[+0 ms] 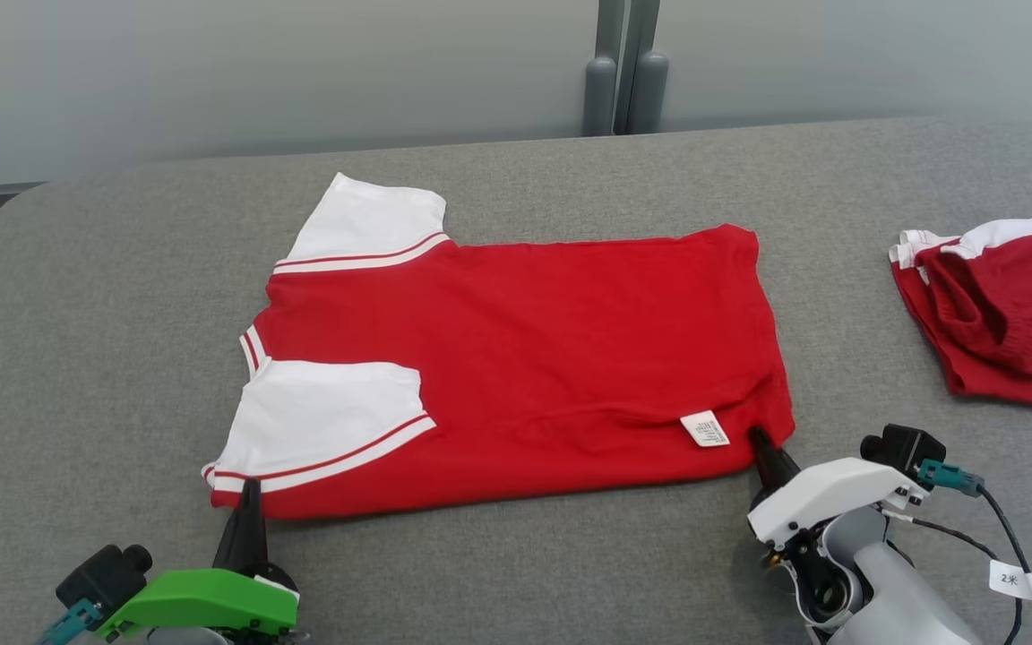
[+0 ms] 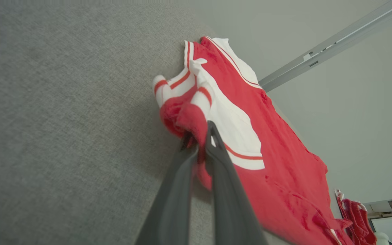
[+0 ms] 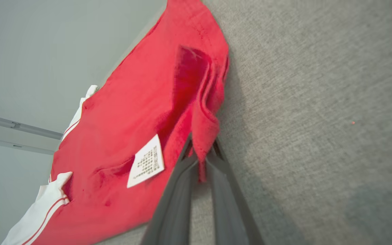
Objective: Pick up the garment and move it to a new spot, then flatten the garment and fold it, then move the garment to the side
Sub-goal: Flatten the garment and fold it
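One garment [image 1: 525, 358]: soft red knit, possibly cotton, white striped sleeves, folded oblong on coarse grey felt table [image 1: 122, 313]; left gripper [image 1: 249, 491] clamps its sleeve-side corner; right gripper [image 1: 760, 441] clamps its hem corner.

Green left gripper [image 1: 250, 493], white right gripper [image 1: 759, 442]

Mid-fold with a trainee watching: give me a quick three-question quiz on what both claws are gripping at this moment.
1. True or false: the left claw is shut on the red shirt beside its near white sleeve.
2. The right claw grips the shirt at: A the collar; B the near hem corner by the white label; C the far sleeve.
3. What lies on the grey table at the robot's right?
Key: 1 true; 2 B; 3 a bunched red-and-white garment.
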Controlling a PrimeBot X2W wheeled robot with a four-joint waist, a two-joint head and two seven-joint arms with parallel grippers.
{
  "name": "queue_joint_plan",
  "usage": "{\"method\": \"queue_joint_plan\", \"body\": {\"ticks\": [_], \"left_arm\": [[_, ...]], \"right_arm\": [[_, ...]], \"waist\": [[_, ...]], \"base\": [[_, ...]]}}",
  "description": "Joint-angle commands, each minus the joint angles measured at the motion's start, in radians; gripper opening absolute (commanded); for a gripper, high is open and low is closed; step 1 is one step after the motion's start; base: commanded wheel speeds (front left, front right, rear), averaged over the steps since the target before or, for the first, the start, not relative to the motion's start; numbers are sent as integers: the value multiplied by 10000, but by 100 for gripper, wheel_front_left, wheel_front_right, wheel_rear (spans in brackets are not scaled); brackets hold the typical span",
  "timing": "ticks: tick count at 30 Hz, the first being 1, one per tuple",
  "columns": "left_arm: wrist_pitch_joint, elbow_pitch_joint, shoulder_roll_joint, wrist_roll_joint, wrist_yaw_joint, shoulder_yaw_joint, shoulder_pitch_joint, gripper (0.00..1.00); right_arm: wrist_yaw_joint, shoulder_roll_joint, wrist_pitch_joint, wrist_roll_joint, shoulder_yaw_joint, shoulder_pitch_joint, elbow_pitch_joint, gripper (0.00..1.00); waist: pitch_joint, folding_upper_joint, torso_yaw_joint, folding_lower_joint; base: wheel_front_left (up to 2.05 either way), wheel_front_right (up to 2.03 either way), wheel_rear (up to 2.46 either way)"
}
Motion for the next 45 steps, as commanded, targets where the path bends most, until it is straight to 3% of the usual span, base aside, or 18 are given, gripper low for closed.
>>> {"method": "queue_joint_plan", "body": {"ticks": [1, 13, 26, 27, 28, 29, 30, 31, 32, 40, 45], "left_arm": [[-91, -116, 101, 85, -21, 67, 151, 0], [-64, -1766, 204, 295, 330, -159, 1574, 0], [-55, -1395, -2, 324, 585, -421, 2390, 0], [-77, -1195, 1, 348, 656, -394, 2290, 9], [-96, -1105, -2, 394, 694, -375, 2240, 35], [-134, -1031, -1, 429, 725, -353, 2200, 63], [-149, -967, -9, 416, 738, -340, 2170, 100], [-167, -917, -26, 420, 732, -333, 2152, 100], [-191, -879, -29, 436, 733, -321, 2150, 100], [-418, -968, 403, 1054, 936, -19, 2461, 100], [-457, -1313, 965, 1722, 1140, 135, 2301, 100]], "right_arm": [[-6, -67, -100, 76, -31, -55, -103, 0], [-7, -684, 634, 549, -623, 1506, -1852, 0], [-12, -302, 1059, 15, -1559, 2754, -2164, 0], [-13, -255, 1080, -93, -1652, 2765, -2179, 0], [-13, -236, 1068, -164, -1688, 2779, -2183, 0], [-13, -221, 1056, -228, -1720, 2794, -2193, 15], [-13, -205, 1061, -271, -1745, 2804, -2217, 35], [-13, -191, 1076, -299, -1770, 2830, -2250, 72], [-12, -174, 1079, -351, -1804, 2858, -2300, 100], [-15, -142, 1024, -828, -2302, 3265, -2707, 100], [-7, -177, 1143, -1292, -2748, 3418, -3492, 100]], "waist": [[-83, 0, -49, 0], [-360, 0, -177, 0], [-286, 0, -288, 0], [-292, 0, -307, 0], [-297, 0, -321, 0], [-302, 0, -338, 0], [-300, 0, -359, 0], [-292, 0, -383, 0], [-278, 0, -409, 0], [-123, 0, -570, 0], [-50, 0, -681, 0]], "base": [[0, 0, 0], [0, 0, 0], [0, 0, 0], [0, 0, 0], [0, 0, 0], [0, 0, 0], [0, 0, 0], [0, 0, 0], [0, 0, 0], [0, 0, 0], [0, 0, 0]]}}
